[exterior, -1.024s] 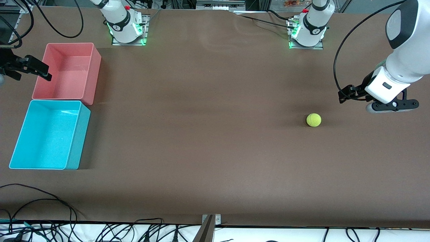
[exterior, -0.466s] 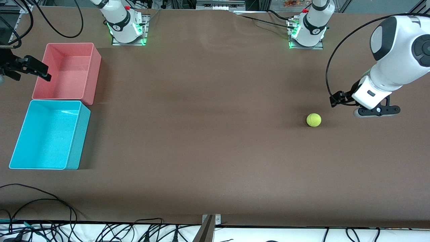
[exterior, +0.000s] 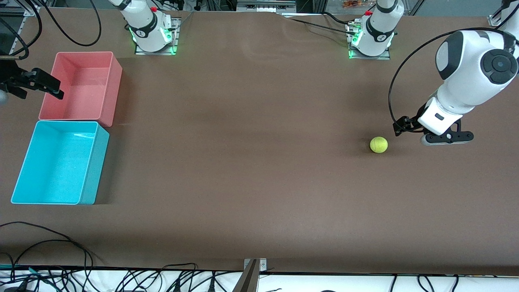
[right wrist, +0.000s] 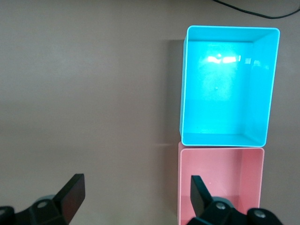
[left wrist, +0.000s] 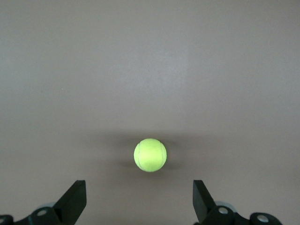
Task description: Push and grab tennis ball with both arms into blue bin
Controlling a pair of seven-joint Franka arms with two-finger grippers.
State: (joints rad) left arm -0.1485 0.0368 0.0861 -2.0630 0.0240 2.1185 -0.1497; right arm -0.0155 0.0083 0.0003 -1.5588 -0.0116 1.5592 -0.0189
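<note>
**Ball lies just ahead of the left claw**

The tennis ball [exterior: 378, 144] rests on the tabletop [exterior: 251, 170] toward the left arm's end. The left claw [left wrist: 139, 202], fingers wide, hangs low beside it; the pink bin [exterior: 24, 162] sits at the right arm's edge, where the right claw [right wrist: 136, 199] waits, wide

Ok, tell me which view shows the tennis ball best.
The left wrist view: the tennis ball sits large between the open left gripper fingers. The front view shows it small; the right wrist view misses it.
</note>
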